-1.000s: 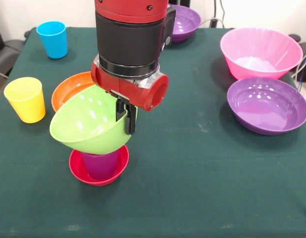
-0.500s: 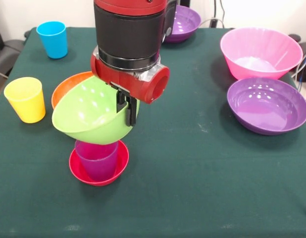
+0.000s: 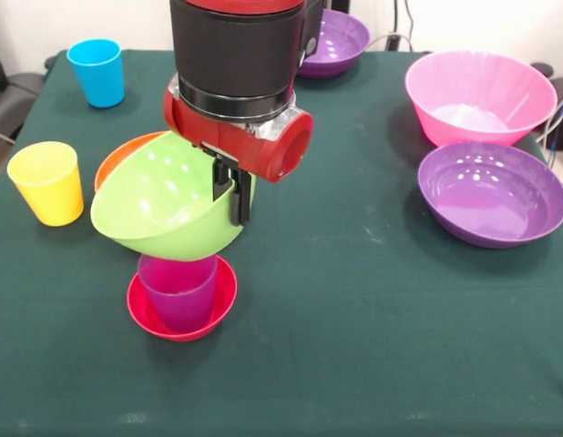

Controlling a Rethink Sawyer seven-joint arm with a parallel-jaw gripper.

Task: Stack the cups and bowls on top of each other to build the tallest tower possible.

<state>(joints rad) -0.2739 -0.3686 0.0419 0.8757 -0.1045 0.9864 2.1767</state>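
My gripper [image 3: 234, 202] is shut on the right rim of the lime green bowl [image 3: 163, 209] and holds it tilted, mouth up and to the left. Just under that bowl a purple cup [image 3: 179, 289] stands upright inside a small red bowl [image 3: 181, 308] on the green cloth. I cannot tell whether the green bowl's underside touches the cup's rim. A wide orange bowl [image 3: 117, 162] is mostly hidden behind the green bowl. A yellow cup [image 3: 46, 182] stands at the left edge and a blue cup [image 3: 97, 72] at the far left.
At the right a big pink bowl [image 3: 480, 96] stands behind a purple bowl [image 3: 493, 193]. Another purple bowl [image 3: 334, 41] sits at the far edge behind the arm. Cables run off the far right corner of the table.
The green bowl has risen off the purple cup with the gripper, exposing more of the cup. Nothing else has moved.
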